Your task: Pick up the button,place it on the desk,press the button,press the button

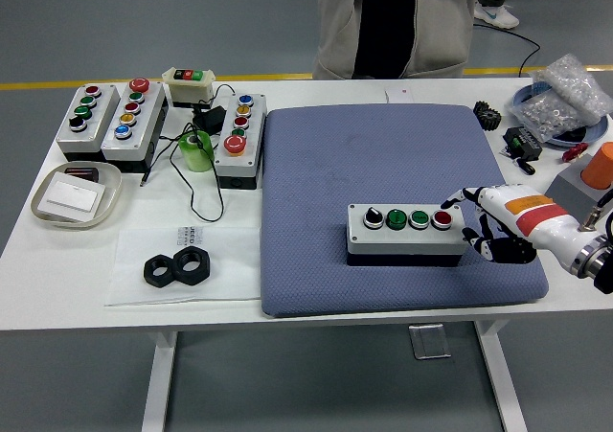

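A grey button box (407,232) lies on the blue mat (383,154). It carries a black knob, two green buttons and a red button (442,219) at its right end. My right hand (479,223) comes in from the right at the box's right end. Its fingers are curled, with one fingertip (449,204) reaching to just beside the red button. It holds nothing. The left arm is out of view.
Several other button boxes (134,118) stand at the back left with a green tape roll (195,150) and cables. Two black nuts (177,268) and a white tray (75,194) lie at the left. Small parts and a bag (565,92) lie at the right. A person stands at the far side.
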Controlling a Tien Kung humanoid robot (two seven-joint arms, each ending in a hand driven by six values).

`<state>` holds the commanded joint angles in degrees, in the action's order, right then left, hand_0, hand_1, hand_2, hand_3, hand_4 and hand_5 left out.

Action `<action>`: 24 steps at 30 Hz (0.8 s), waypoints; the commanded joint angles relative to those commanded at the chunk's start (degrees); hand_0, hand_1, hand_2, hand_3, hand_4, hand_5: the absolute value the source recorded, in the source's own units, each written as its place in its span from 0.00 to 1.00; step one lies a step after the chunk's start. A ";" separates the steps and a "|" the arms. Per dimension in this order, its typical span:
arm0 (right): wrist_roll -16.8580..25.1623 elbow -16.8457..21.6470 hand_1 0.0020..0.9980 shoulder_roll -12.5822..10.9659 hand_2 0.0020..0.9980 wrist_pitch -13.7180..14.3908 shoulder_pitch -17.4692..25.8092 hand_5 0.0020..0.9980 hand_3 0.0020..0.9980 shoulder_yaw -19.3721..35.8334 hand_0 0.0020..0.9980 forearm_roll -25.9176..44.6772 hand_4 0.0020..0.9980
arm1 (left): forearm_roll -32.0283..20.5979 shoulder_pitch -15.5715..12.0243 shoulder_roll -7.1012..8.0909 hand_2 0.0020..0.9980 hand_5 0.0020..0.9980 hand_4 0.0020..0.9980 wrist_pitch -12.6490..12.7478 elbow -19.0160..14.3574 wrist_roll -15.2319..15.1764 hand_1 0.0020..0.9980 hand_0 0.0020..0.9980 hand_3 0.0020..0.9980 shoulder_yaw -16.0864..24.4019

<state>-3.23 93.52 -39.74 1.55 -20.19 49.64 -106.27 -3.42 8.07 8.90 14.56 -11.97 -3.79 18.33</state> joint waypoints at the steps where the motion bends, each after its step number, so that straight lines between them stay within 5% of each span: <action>1: -0.02 -0.10 0.05 0.11 0.17 0.01 -0.04 0.00 0.71 -0.20 0.27 -0.04 0.52 | -0.01 0.02 0.00 0.86 1.00 0.62 0.01 0.00 0.00 0.83 0.75 0.82 0.00; 24: -0.96 -3.20 0.05 1.42 0.17 -0.70 -0.77 0.00 0.71 -2.45 0.27 -0.14 0.51 | 0.33 0.04 -0.07 0.86 1.00 0.62 0.05 0.00 0.19 0.83 0.75 0.82 0.26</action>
<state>-4.19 90.31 -38.32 0.85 -20.96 47.20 -106.40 -3.09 8.11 8.83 14.61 -11.97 -3.61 18.58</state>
